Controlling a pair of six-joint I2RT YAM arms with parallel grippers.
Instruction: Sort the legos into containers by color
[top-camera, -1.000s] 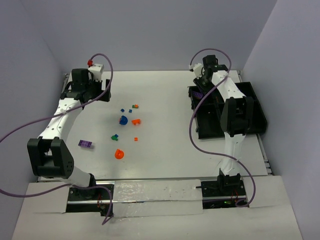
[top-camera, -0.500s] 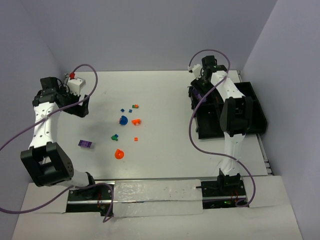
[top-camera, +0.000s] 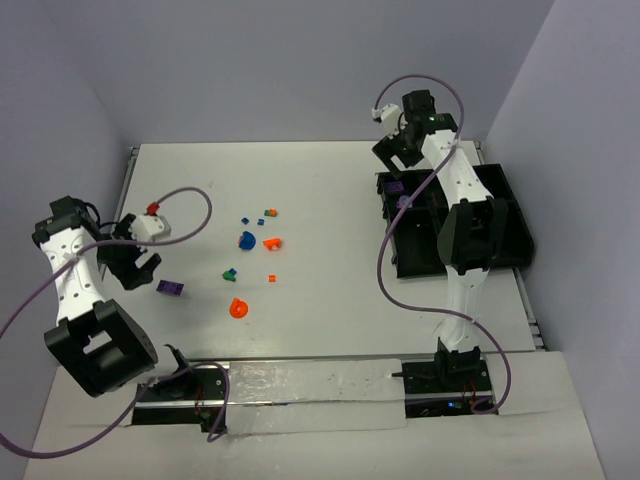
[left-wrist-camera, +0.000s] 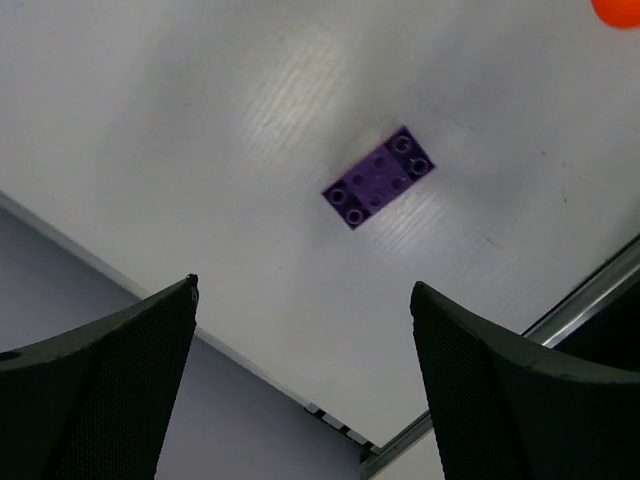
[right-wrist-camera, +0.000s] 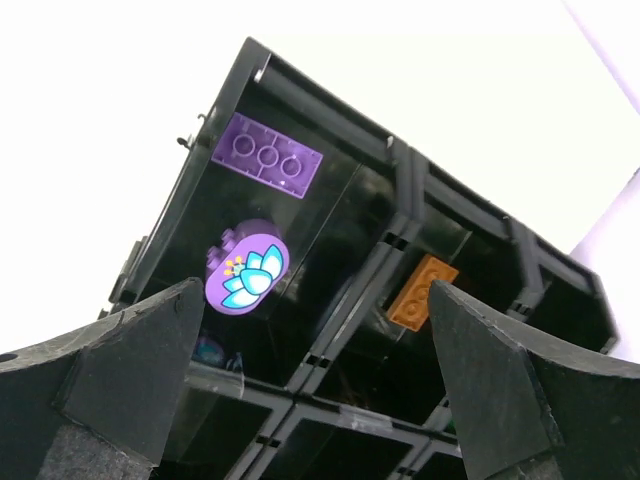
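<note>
The left gripper (top-camera: 137, 270) has swung from the upper left of the frame down to mid-left, near the purple brick (top-camera: 170, 288). The right gripper (top-camera: 390, 155) has edged slightly upward.

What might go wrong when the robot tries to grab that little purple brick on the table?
The purple brick lies flat and sits ahead of the open left gripper, not between its fingers, so the fingers may close on nothing or shove it sideways. The table's edge is in the same view, so a hard shove might send it off. The left arm's cable loops near the blue piece and might drag it.
</note>
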